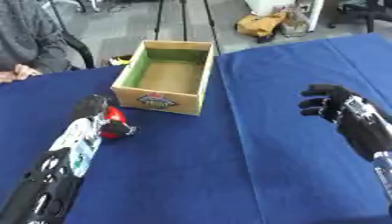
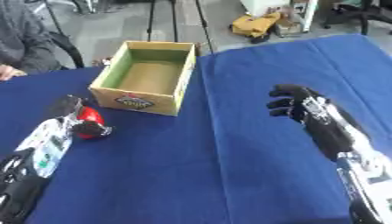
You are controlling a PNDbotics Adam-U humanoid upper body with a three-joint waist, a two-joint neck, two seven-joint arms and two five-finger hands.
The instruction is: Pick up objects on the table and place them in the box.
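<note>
A small red object [image 1: 114,119] lies on the blue tablecloth, just left of the box's near corner. My left hand [image 1: 99,114] is curled round it, thumb and fingers closing on its sides. The open cardboard box [image 1: 197,96] stands behind it at the table's far edge, its inside bare. My right hand [image 2: 295,105] hovers over the cloth to the right, fingers open, holding nothing.
A seam [image 1: 233,122] between two blue cloths runs down the table's middle. A person's hand [image 1: 17,72] rests on the far left edge. A yellow bag [image 1: 260,24] lies on the floor beyond the table.
</note>
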